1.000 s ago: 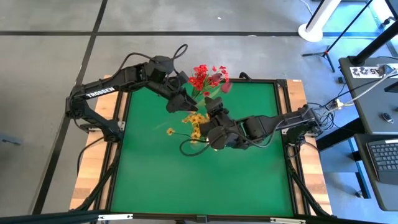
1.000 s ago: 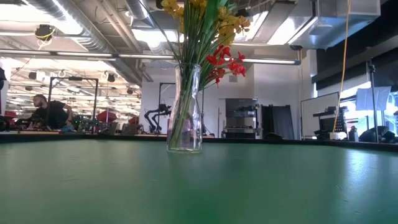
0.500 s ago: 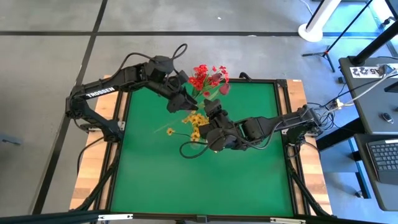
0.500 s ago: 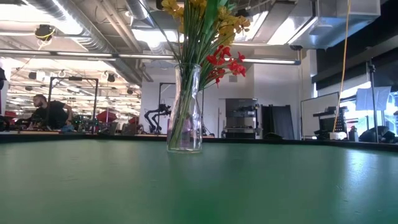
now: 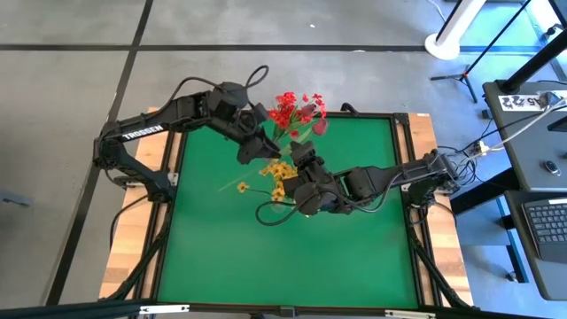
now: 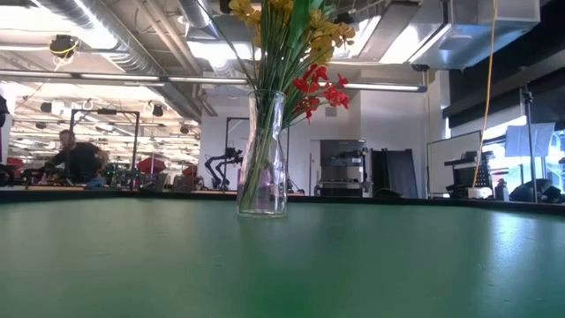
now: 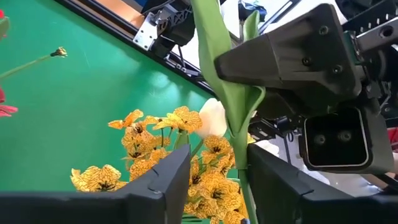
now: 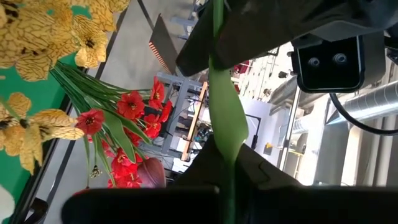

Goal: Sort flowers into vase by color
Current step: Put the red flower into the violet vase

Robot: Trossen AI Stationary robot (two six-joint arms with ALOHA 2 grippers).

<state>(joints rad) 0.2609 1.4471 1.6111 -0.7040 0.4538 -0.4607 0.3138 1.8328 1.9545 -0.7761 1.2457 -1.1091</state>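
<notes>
A clear glass vase stands on the green table and holds yellow-orange blooms and red blooms. Both grippers meet above it. My right gripper is shut on a long green stem with a broad leaf. My left gripper is open, with one finger on each side of that stem. A white bud shows just behind the stem, above the yellow blooms. One yellow bloom sticks out toward the table's left. My right gripper pinches the green stem between its two fingers, which lie across it. The stem runs on from the fingers past my left gripper and is held clear of the table. My left gripper: the stem runs close by one finger; I cannot tell whether they touch.
The green mat lies bare toward the near edge and both sides. The table's metal frame edges it. A cable loop hangs by my right arm. Desks and a person show in the room beyond.
</notes>
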